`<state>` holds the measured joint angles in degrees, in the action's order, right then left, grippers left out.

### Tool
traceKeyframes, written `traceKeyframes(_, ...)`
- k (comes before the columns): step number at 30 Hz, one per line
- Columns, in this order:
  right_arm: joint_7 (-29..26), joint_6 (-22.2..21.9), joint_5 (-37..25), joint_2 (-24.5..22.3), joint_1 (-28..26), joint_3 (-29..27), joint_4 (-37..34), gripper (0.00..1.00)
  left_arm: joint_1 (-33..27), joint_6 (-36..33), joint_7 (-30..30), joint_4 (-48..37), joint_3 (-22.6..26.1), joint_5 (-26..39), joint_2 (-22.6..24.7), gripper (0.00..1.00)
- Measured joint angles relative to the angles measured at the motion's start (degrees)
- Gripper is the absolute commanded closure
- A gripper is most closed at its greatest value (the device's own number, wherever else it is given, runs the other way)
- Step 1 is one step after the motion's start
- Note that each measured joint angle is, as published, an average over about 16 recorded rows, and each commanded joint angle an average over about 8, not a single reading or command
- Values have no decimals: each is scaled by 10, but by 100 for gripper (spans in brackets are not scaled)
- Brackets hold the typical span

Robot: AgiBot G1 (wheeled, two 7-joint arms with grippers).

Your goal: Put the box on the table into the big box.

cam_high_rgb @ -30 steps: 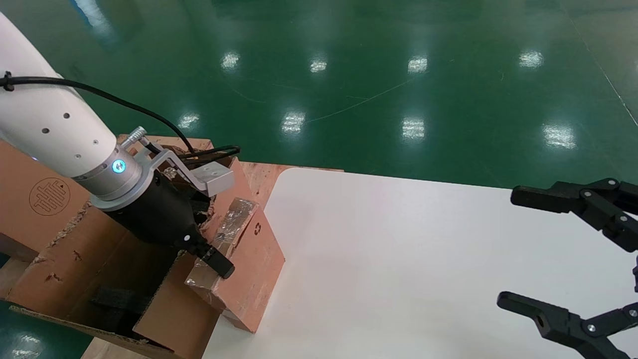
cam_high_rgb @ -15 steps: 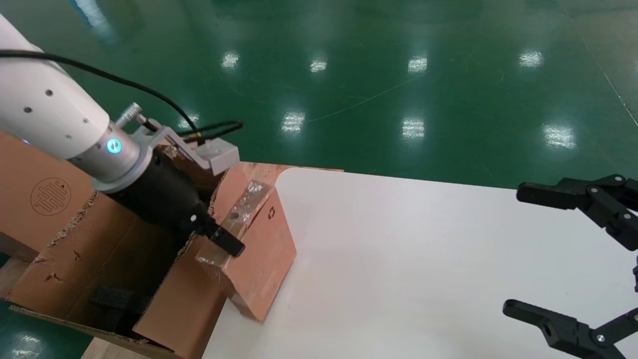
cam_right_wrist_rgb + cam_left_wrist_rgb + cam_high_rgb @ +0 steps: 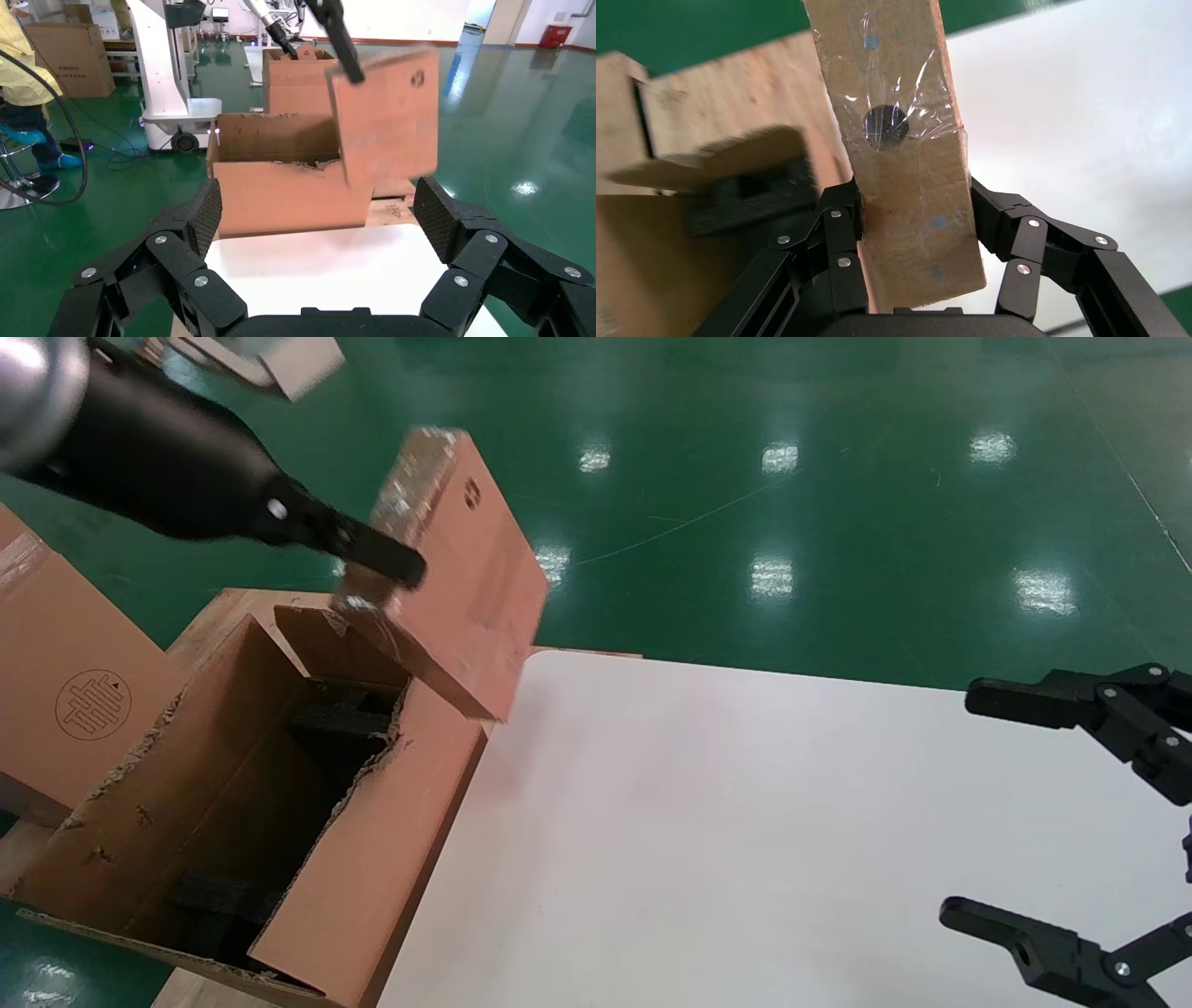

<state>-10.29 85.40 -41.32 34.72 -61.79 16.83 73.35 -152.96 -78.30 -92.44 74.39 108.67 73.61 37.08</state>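
Above the open carton, on the robot's left side, the left gripper (image 3: 372, 556) holds the box (image 3: 466, 570) in the air. Its two black fingers (image 3: 842, 232) press against the opposite broad sides of the box, so the jaws are closed only as far as the width of the box allows. In the left wrist view the taped face of the box points toward the camera, with shiny clear tape (image 3: 891, 126) over the seam and a dark round spot under the tape. The box is tilted, not level. Its lowest corner hangs just over the near-right rim of the big box (image 3: 372, 859), and no part of it touches the table (image 3: 745, 822). A small dark symbol (image 3: 472, 492) is visible on its upper side.

The big box stands beside the left edge of the table, with its top open, ragged torn flaps and black foam strips (image 3: 335, 719) inside. A round maze-like logo (image 3: 92, 704) is printed on the brown cardboard panel at its left.

The right gripper (image 3: 1071, 822) stays over the right part of the table, well apart from both boxes. Its fingers (image 3: 204, 217) are spread wide and hold nothing. In the right wrist view the lifted box (image 3: 386, 119) appears in front of the carton (image 3: 281, 182), above the white tabletop (image 3: 316, 274).
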Motion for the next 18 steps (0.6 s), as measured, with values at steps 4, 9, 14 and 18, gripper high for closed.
traceKeyframes(4,0,0,0,0,0,0,0,0,-36,-27,5,-15,-5,11,-6,100)
traceKeyframes(9,0,0,0,0,0,0,0,0,-71,-61,19,-37,-10,31,-14,100)
traceKeyframes(14,0,0,0,0,0,0,0,0,-92,-88,37,-60,-12,53,-22,100)
traceKeyframes(18,0,0,0,0,0,1,0,0,-102,-103,53,-77,-12,69,-30,100)
